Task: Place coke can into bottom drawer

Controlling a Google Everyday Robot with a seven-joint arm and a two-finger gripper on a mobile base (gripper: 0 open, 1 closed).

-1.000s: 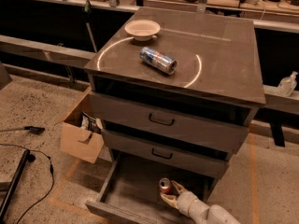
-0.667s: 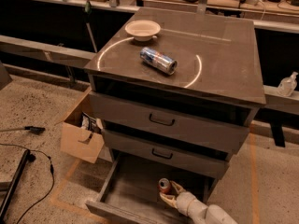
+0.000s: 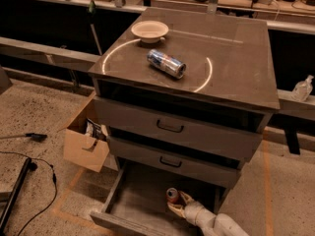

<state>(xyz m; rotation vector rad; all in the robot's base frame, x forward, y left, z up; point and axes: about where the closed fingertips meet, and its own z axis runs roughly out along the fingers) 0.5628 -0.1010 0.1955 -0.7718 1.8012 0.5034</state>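
- Camera view: the small red cylindrical coke can [image 3: 172,195] with a silver top stands upright inside the open, grey-brown bottom drawer [image 3: 133,203], right of the drawer's middle;
- the pale two-finger gripper [image 3: 177,202] reaches into that drawer just beside the can, jaws spread in a V; whether they touch it cannot be told.

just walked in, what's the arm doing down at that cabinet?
The robot's arm reaches into the pulled-out bottom drawer, with its end effector right at the coke can, which stands upright inside the drawer. Whether the can is gripped or already let go can't be told. On the cabinet top, a blue-and-silver can lies on its side near a white bowl.
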